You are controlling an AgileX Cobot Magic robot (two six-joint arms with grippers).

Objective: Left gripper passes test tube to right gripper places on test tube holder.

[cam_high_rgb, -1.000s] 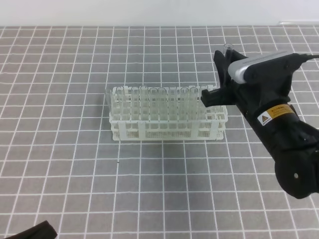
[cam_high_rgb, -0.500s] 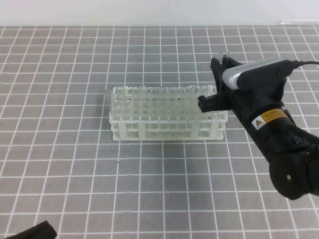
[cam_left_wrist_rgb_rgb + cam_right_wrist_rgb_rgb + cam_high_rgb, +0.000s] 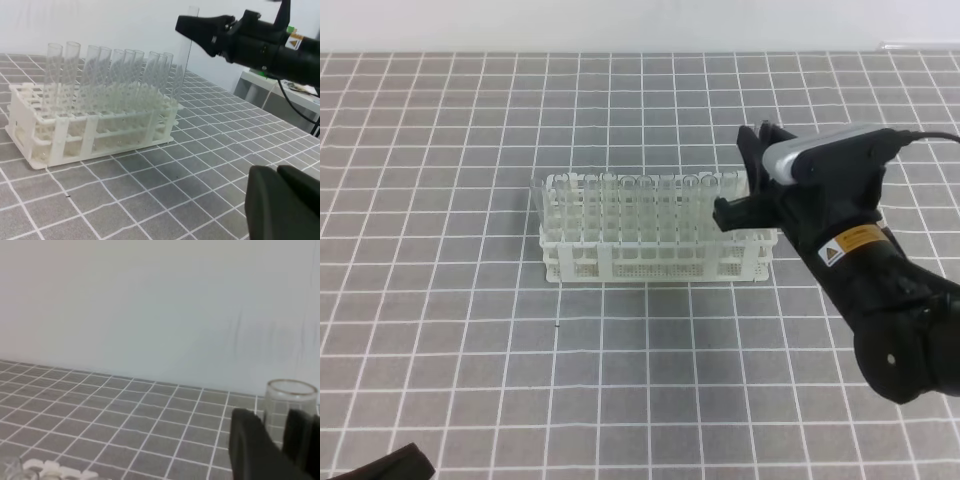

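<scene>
From above, the right gripper (image 3: pixel 748 175) reaches in from the right and hangs over the right end of the test tube holder (image 3: pixel 655 262), a white lattice rack standing on the grey tiled table (image 3: pixel 450 330). Its silver cap and yellow sticker face up, and the black fingers hide nearly all of what they hold.

The left wrist view fills that gap. It looks low across the table and shows the test tube (image 3: pixel 183 52) standing nearly upright, pinched between the right gripper's (image 3: pixel 192 26) fingers just below its open mouth. The tube's lower part drops behind the rack's right end, in line with the racked tubes (image 3: pixel 100 75); whether its rounded tip has entered a hole cannot be told. The right wrist view gives only the tube's rim (image 3: pixel 291 390) rising just above two dark fingers (image 3: pixel 250 440), with the wall beyond. So the right gripper's jaws stand a little apart, closed around the tube.

The left gripper (image 3: pixel 282 200) shows only as a dark blurred mass at the near right of its own camera, with jaws together and holding nothing. It sits well apart from the tube.
</scene>
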